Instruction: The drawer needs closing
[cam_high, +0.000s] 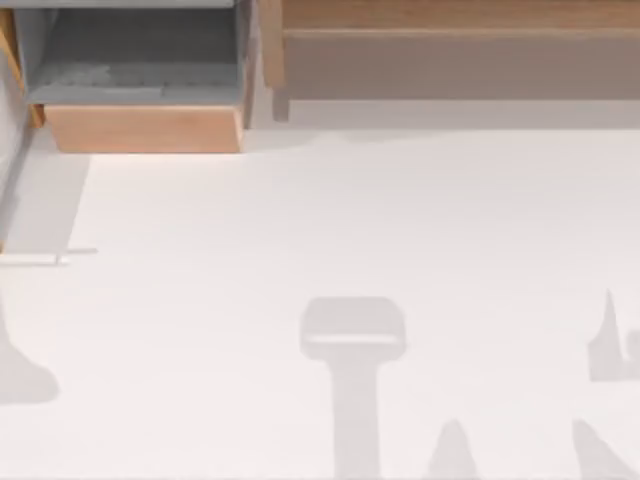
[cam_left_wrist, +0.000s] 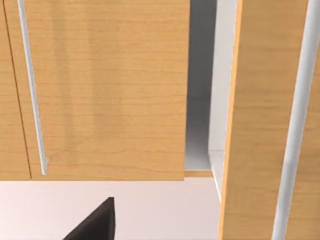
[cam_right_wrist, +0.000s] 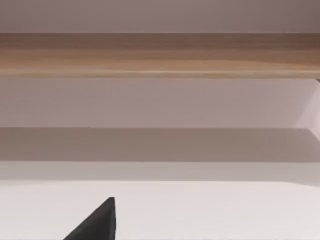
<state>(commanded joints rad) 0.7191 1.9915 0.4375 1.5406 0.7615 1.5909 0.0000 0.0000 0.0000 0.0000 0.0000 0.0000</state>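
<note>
The drawer (cam_high: 143, 128) is at the top view's far left. It stands pulled out, its grey mottled inside (cam_high: 140, 60) showing behind a plain light-wood front panel. In the left wrist view a dark part of my left gripper (cam_left_wrist: 96, 224) juts in low, over white table, facing upright wooden panels. A dark part of my right gripper (cam_right_wrist: 96, 224) shows the same way in the right wrist view, facing a long wooden edge. Neither is touching anything.
A much wider tan wooden unit (cam_high: 460, 50) runs along the far right. The left wrist view shows a wooden panel (cam_left_wrist: 105, 90) with a white bar handle (cam_left_wrist: 31, 90), and a grey gap (cam_left_wrist: 200, 100) beside it. Grey arm shadows (cam_high: 352, 340) lie on the white table (cam_high: 300, 220).
</note>
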